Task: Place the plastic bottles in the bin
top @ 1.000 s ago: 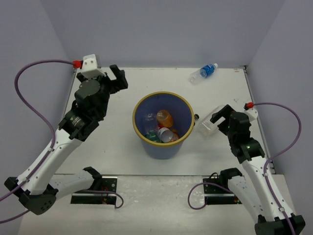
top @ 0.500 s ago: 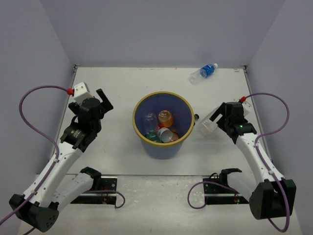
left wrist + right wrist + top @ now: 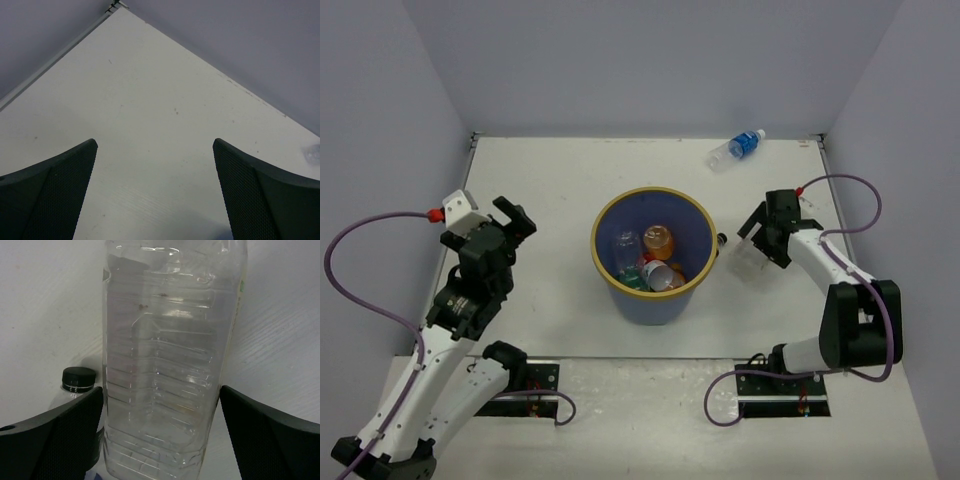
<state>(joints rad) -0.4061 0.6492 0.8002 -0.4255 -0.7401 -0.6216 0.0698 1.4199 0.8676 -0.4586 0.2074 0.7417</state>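
Observation:
The blue bin [image 3: 607, 283] with a yellow-tan rim stands mid-table. In it lie an orange bottle [image 3: 658, 240], a clear one [image 3: 626, 246], a red-labelled one [image 3: 660, 276] and a green one [image 3: 631, 281]. A blue-labelled bottle [image 3: 738, 148] lies at the back right. My right gripper [image 3: 753, 243] [image 3: 161, 390] is open, its fingers on either side of a plain clear bottle [image 3: 170, 355] on the table right of the bin. A black cap [image 3: 78, 378] [image 3: 721, 241] on a clear neck shows beside it. My left gripper [image 3: 516, 221] [image 3: 155, 142] is open and empty, left of the bin.
Grey walls close the table [image 3: 550, 180] at the back and both sides. In the left wrist view the bare table [image 3: 160, 115] runs to the far corner.

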